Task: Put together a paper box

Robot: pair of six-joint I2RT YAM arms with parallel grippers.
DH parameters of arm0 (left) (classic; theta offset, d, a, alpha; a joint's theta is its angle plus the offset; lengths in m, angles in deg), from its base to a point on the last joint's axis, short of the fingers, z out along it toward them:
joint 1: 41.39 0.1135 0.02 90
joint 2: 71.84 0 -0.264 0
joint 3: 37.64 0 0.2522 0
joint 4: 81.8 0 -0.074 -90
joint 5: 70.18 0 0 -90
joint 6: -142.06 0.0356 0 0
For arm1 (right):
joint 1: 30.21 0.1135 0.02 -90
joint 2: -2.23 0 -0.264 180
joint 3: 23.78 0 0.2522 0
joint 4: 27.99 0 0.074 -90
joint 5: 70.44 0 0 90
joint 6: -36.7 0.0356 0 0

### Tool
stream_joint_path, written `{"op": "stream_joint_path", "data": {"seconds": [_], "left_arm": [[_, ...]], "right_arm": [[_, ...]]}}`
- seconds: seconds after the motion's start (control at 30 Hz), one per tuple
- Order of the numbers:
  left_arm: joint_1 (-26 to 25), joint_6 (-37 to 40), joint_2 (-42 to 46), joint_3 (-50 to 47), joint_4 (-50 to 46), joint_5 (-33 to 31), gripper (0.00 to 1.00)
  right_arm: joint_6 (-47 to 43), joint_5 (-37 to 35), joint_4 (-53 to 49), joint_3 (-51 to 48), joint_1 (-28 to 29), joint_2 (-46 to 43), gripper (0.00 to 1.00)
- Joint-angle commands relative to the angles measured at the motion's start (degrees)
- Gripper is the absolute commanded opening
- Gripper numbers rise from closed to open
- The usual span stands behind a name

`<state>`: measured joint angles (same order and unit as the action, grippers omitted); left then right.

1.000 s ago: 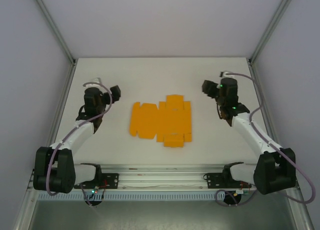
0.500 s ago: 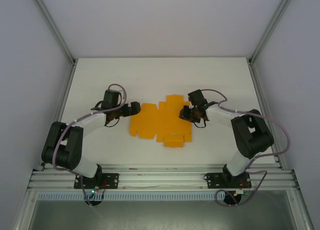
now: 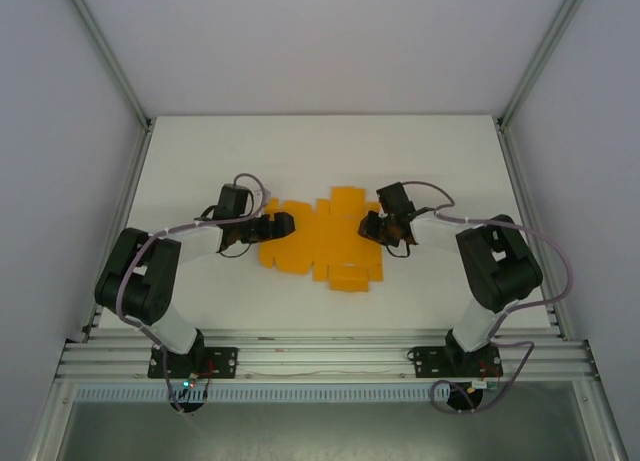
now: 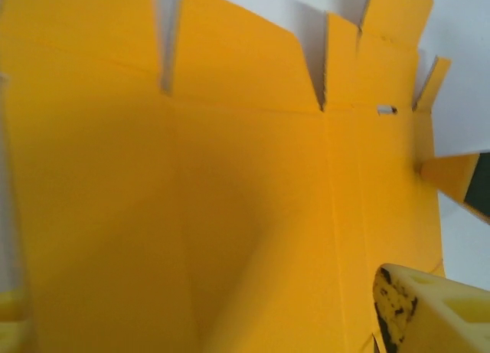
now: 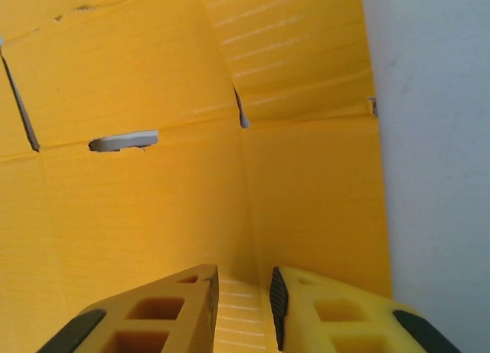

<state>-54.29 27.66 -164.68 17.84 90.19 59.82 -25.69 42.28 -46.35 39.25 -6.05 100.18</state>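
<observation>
The whole table (image 3: pixel 320 151) is taken in from high above its near edge by the fixed camera, tilted downward, whereas the paper box (image 3: pixel 320 243) at its middle, shared by all three views, is seen at very close range by the wrist cameras, aimed inward from its left and right sides.

paper box (image 3: pixel 325 243) on table (image 3: pixel 320 151), left gripper (image 3: pixel 280 226) over its left, right gripper (image 3: pixel 372 226) over right

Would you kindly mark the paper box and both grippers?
paper box (image 3: pixel 325 243): top view, middle panel.
left gripper (image 3: pixel 284 224): top view, between its fingers.
right gripper (image 5: pixel 243 280): right wrist view, between its fingers.
</observation>
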Motion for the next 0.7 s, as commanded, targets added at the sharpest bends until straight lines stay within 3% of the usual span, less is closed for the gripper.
{"op": "stream_joint_path", "data": {"seconds": [0.0,0.07,0.3,0.43,0.6,0.67], "left_arm": [[-0.7,-0.5,-1.3,-0.1,4.1,4.1,0.76],[-1.0,-0.6,-1.6,0.7,3.9,3.9,0.64],[-1.6,-1.6,1.4,1.5,5.6,3.7,0.04],[-1.5,-4.1,6.3,1.8,8.1,4.3,0.00],[-1.6,-9.2,12.7,4.6,9.1,6.2,0.00],[-1.6,-10.3,15.0,5.8,9.7,7.4,0.00]], "right_arm": [[1.2,-1.0,-0.5,-2.6,-0.7,3.1,0.28],[1.3,-0.5,-0.1,-2.7,-0.9,3.3,0.28],[-2.2,0.0,-1.5,-1.1,-2.5,-0.7,0.34],[-6.8,2.1,-4.4,1.5,-4.7,-8.6,0.52],[-11.2,9.0,-5.3,1.9,-8.5,-20.4,0.95],[-12.4,14.0,-5.9,1.9,-10.9,-23.6,1.00]]}}
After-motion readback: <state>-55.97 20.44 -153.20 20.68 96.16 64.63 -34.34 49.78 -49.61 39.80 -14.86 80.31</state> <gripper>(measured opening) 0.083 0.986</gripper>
